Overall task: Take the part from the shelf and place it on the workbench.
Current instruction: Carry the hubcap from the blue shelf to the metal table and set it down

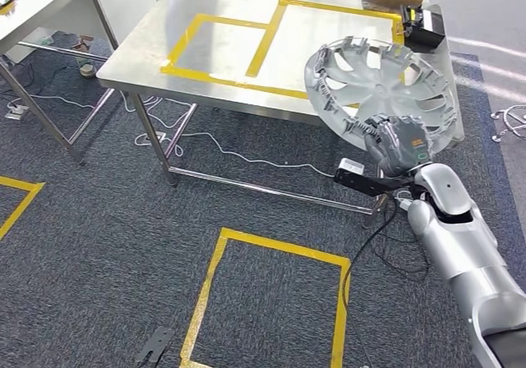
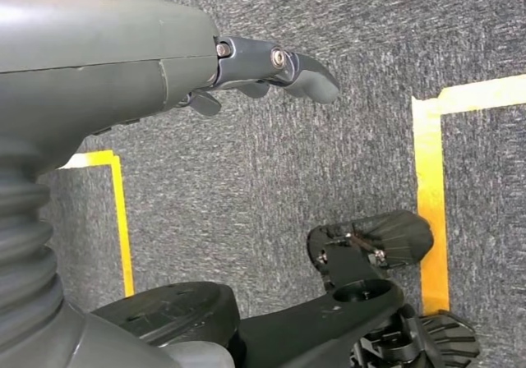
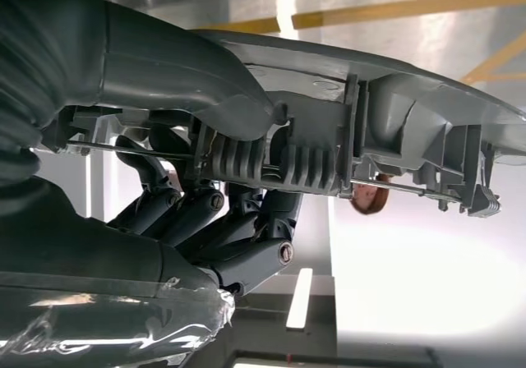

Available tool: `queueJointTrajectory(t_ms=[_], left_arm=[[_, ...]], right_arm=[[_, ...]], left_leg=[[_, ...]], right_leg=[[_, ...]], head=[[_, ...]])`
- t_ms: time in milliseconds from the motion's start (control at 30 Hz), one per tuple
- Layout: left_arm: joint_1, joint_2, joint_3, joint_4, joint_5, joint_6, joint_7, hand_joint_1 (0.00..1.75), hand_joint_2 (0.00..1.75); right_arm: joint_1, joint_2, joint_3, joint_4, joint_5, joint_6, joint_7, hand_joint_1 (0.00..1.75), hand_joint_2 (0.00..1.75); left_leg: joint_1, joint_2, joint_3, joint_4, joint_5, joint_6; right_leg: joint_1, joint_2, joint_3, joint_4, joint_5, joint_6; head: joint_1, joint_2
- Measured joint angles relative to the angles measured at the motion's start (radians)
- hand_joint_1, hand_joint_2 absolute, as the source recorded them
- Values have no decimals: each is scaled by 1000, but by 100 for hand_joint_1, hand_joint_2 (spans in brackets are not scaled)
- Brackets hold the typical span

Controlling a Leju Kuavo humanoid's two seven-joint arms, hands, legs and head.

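Bare workbench point(image 1: 236, 23) top lies open (black box point(image 1: 423, 28) crowds its far right corner).

workbench point(image 1: 186, 48) far edge cropped, wheel cover point(image 1: 381, 80) hiding its right corner

Silver right arm point(image 1: 462, 245), grey ribbed-cuffed hand point(image 1: 400, 142) with dark fingers point(image 3: 248, 261)

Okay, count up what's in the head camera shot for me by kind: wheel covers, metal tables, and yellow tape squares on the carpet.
Wheel covers: 1, the grey wheel cover gripped at its rim by the right hand.
Metal tables: 2, the workbench and another table at the far left.
Yellow tape squares on the carpet: 2, one whole, one cut off at the left edge.
Total: 5.
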Motion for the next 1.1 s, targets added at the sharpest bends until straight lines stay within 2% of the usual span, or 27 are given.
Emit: queueJointTrajectory(t_ms=[1100], left_arm=[[8,3,-1,0,-3,-14,-4,0,175]], right_arm=[[37,25,37,11,-18,4,2,175,175]], left_leg=[[0,0,0,0,0,0]], right_leg=[[0,0,0,0,0,0]], head=[[0,0]])
